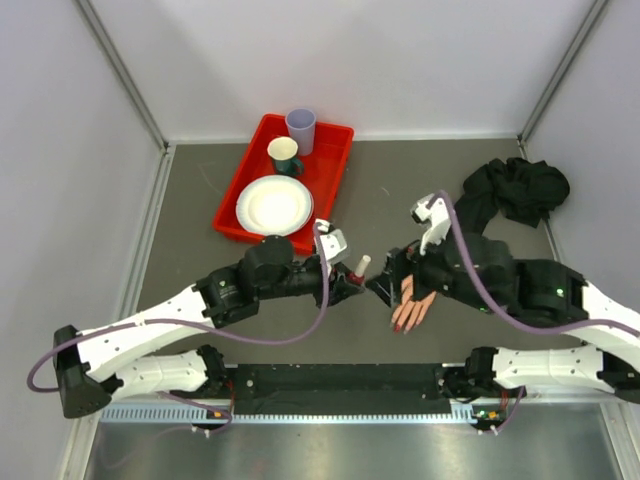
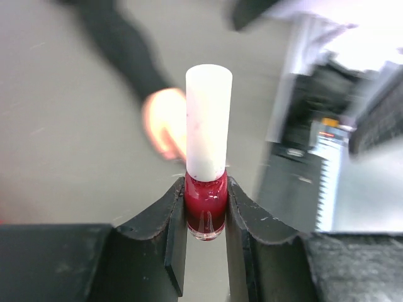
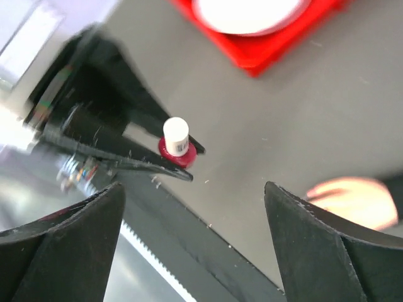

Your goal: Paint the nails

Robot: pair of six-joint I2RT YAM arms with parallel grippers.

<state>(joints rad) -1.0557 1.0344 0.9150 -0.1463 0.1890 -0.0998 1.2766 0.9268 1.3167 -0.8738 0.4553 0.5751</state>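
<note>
1. The left pincer (image 2: 204, 217) is clamped on the red glass of the polish bottle (image 2: 205, 201) and holds it upright. The white cap (image 2: 208, 119) is on, so no brush is out.
2. The right pincer (image 3: 194, 189) gapes wide with nothing in it, facing the bottle from just beside it.
3. The hand (image 1: 418, 300) lies flat on the counter (image 1: 200, 230), directly under the right pincer and a little to the right of the left one. The nails (image 1: 399, 325) point toward the arm bases.
4. From above the fingertips look reddish, but they are too small to tell which nails are coated. My judgement: either the cap must come off before painting starts, or painting is over and the bottle is closed. The pictures do not settle which.
5. The counter is dark grey and matt.
6. Beyond the left pincer sits a red tray (image 1: 335, 165) with a white plate (image 1: 273, 205) and two cups (image 1: 300, 128).
7. Beyond the right pincer lies a crumpled black cloth (image 1: 512, 190).
8. Plain pale walls close in the back and both sides.
</note>
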